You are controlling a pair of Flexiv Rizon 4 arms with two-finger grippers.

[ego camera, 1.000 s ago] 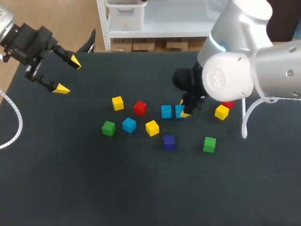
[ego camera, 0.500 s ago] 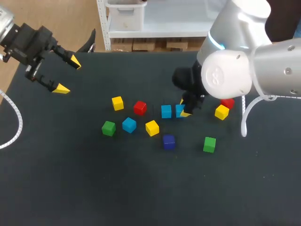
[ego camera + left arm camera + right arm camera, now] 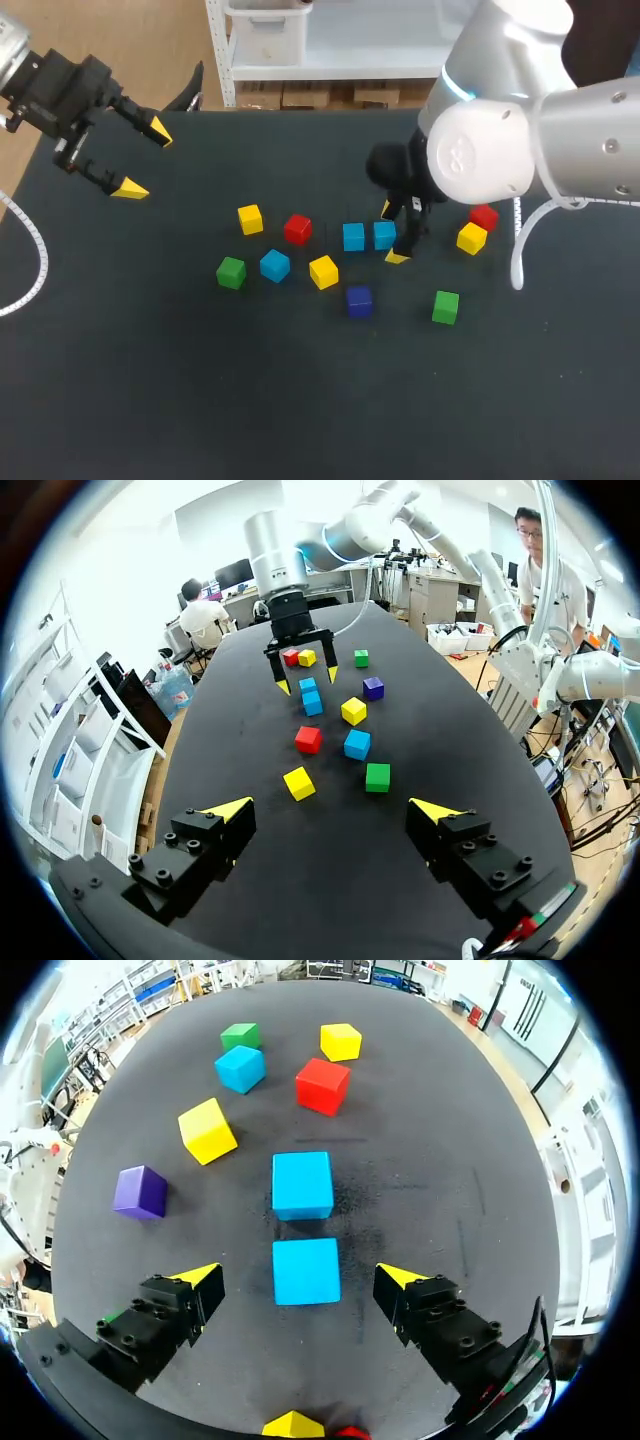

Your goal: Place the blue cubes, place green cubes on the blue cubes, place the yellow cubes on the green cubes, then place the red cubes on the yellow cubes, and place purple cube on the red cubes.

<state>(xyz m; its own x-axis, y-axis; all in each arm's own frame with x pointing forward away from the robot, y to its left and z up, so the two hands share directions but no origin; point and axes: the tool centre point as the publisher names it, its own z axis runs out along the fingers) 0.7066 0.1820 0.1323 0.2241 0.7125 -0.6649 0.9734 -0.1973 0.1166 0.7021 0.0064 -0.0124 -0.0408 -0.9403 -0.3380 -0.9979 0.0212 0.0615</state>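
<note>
The right gripper (image 3: pixel 392 234) is wide open, with 1 blue cube (image 3: pixel 306 1271) between its fingers. Neither finger touches the cube, so the gripper holds nothing. The cube sits on the table (image 3: pixel 200 380), just beside another blue cube (image 3: pixel 302 1184), with a narrow gap between them. I judge it light, stiff and smooth. The best hold seems to be the 2 flat sides facing the fingers, near mid-height. The left gripper (image 3: pixel 332 809) is also open and empty, well apart from the cubes.

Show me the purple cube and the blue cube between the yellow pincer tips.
purple cube (image 3: pixel 359 295): head view, its top face.
blue cube (image 3: pixel 305 1271): right wrist view, middle of its top face.
</note>
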